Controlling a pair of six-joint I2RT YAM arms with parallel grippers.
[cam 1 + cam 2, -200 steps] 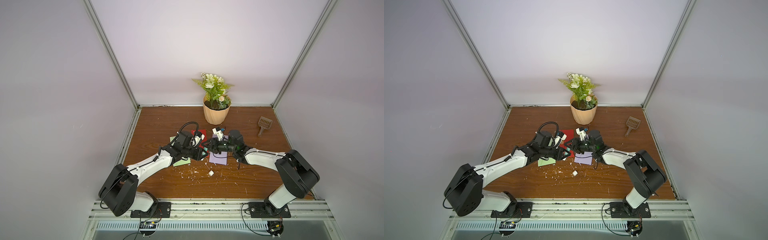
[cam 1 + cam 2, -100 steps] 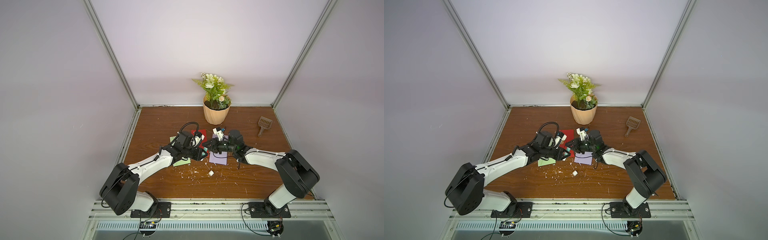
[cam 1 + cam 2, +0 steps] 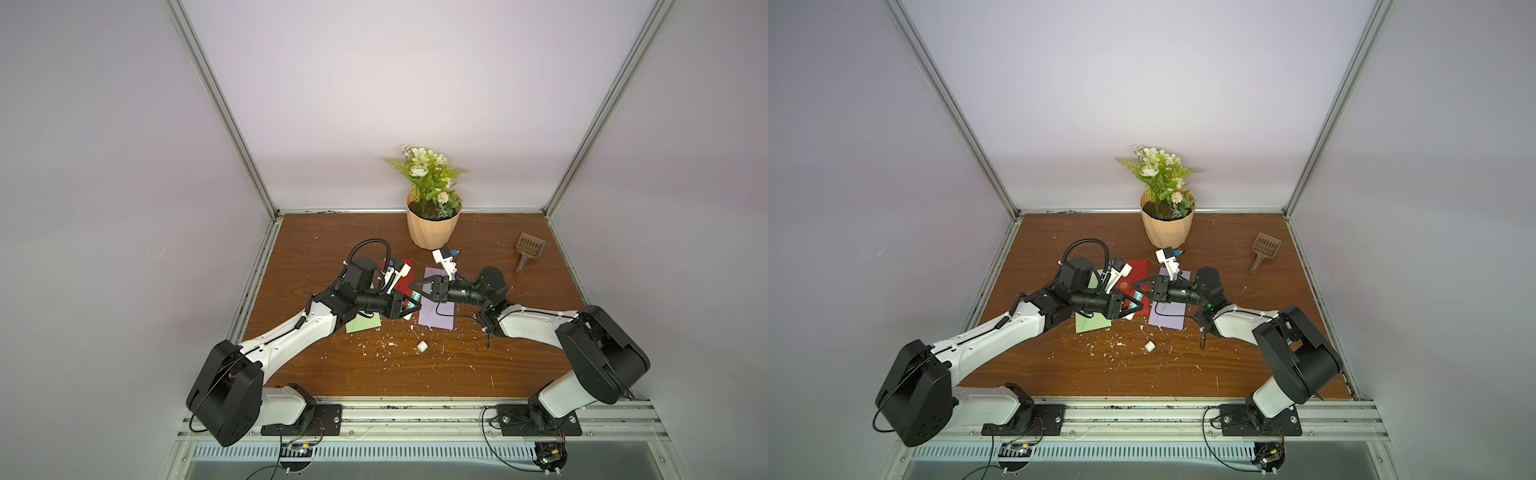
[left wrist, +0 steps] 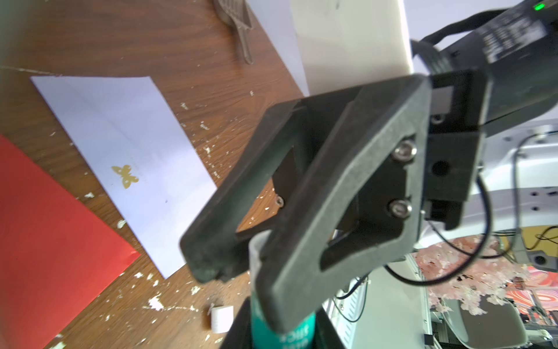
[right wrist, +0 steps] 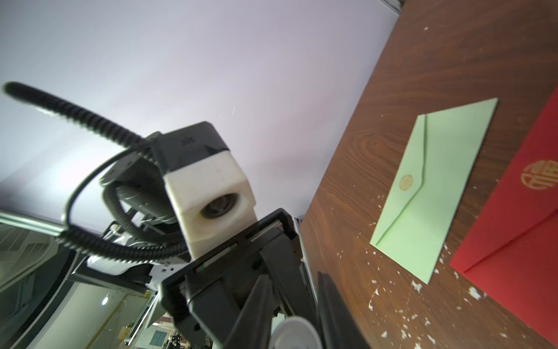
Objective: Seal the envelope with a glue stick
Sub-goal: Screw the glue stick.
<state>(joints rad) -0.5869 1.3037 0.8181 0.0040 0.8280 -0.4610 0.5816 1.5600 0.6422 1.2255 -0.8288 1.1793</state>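
Containers first: peach ribbed plastic pot [image 3: 432,232], beyond the right gripper [image 3: 415,287] toward the back wall, holds dark soil, green fern leaves and white flowers [image 3: 428,174]. Brown slotted plastic scoop [image 3: 528,249] lies well off behind that gripper's wrist. Three envelopes lie flat; contents can't tell.

Now the tools. Left gripper [image 3: 409,308] clamps the white glue stick w/ green label band [image 4: 283,332] by the label, stick up off the board. Right gripper's fingers [image 4: 317,211] are pinched tight on the stick's pale upper end [image 5: 294,332], so both tools are on one stick in mid-air.

Lilac paper envelope w/ gold butterfly [image 4: 126,136] sits right under the right gripper. Red paper envelope [image 5: 513,241] lies under and beyond the left gripper's tips, and the pale green paper envelope [image 5: 431,193] is under its wrist. Small white plastic cylinder [image 3: 422,347] rests on the brown wooden tabletop [image 3: 332,374], base side of both grippers, among white flecks.

Vs a sec ago: right jaws stood wider, now closed on the stick. Left grip unchanged. Envelopes, cylinder, pot and scoop are in the same spots.
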